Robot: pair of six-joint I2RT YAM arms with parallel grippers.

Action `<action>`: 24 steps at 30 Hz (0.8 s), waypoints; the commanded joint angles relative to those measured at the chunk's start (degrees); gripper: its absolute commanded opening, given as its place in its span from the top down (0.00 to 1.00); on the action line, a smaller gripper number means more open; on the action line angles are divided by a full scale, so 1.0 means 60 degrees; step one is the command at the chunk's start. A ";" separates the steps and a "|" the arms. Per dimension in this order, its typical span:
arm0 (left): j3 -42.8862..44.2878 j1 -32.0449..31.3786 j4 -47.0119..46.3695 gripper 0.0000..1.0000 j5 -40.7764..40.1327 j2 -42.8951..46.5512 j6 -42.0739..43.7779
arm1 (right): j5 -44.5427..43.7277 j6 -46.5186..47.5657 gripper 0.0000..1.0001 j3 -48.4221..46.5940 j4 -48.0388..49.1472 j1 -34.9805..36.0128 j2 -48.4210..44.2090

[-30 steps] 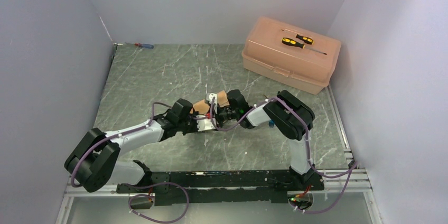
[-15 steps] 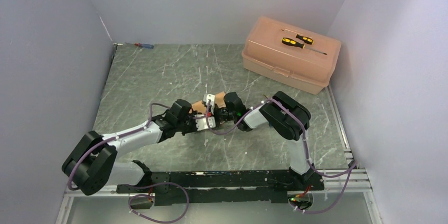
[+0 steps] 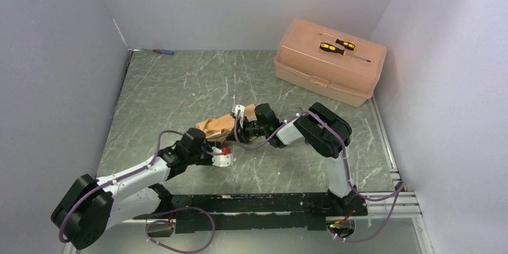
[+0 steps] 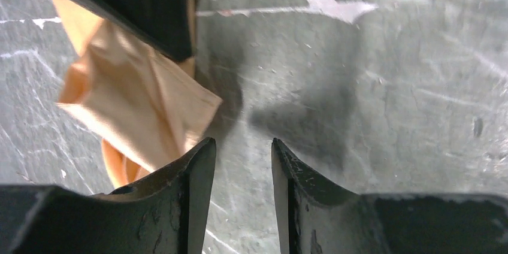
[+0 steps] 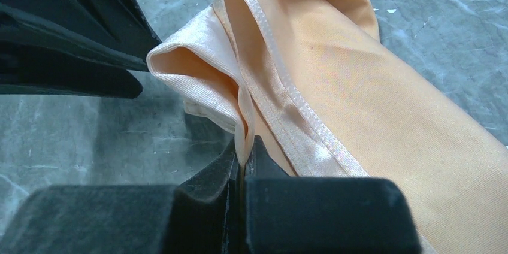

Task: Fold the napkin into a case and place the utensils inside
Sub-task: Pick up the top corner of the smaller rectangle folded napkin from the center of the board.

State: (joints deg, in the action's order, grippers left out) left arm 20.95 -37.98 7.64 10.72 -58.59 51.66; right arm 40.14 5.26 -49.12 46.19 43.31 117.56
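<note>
While the right tool (image 5: 244, 151) pinches a fold of the napkin (image 5: 359, 104) between closed jaws, the left tool (image 4: 242, 161) stands with its jaws apart and nothing between them, only bare surface (image 4: 389, 86) showing through the gap.

The napkin lies bunched in loose, uneven folds near the middle of the surface, between the two tools and well apart from the pink box (image 3: 328, 61) at the far right with the screwdrivers (image 3: 336, 46) on its lid. In the right wrist view a hemmed edge runs up from the pinch and a rounded lobe of cloth bulges to the left. In the left wrist view one corner of the cloth points toward the open jaws, just beside the left finger and not in its grasp.

Folding looks to be the step in hand, and it seems early: the cloth is a rumpled heap, not yet a flat case. The utensils cannot be made out in any view, so placing them is likely some way off.

Next, the left tool probably needs a hold of its own. That calls for coming in low over the surface to the free corner and closing on the hem alone, not on several layers, so the two tools can draw the cloth flat. The shiny fabric may slip from a shallow pinch.
</note>
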 commanded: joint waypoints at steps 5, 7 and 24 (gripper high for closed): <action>-0.1022 -0.0034 -0.3699 0.55 -0.0679 -0.0773 0.2477 | 0.0532 -0.0384 1.00 -0.0182 0.0055 -0.0165 0.0142; -0.0912 -0.0035 -0.4097 0.56 -0.0681 -0.1149 0.2483 | 0.0596 -0.0404 1.00 -0.0245 -0.0013 -0.0163 0.0140; -0.1056 -0.0040 -0.3821 0.60 -0.0036 -0.0177 0.2536 | 0.0990 -0.0587 1.00 -0.0482 -0.0185 -0.0271 0.0154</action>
State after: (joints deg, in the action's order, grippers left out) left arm 14.74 -38.02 -15.55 8.19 -61.69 66.65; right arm 43.27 2.59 -49.95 44.97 42.02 117.80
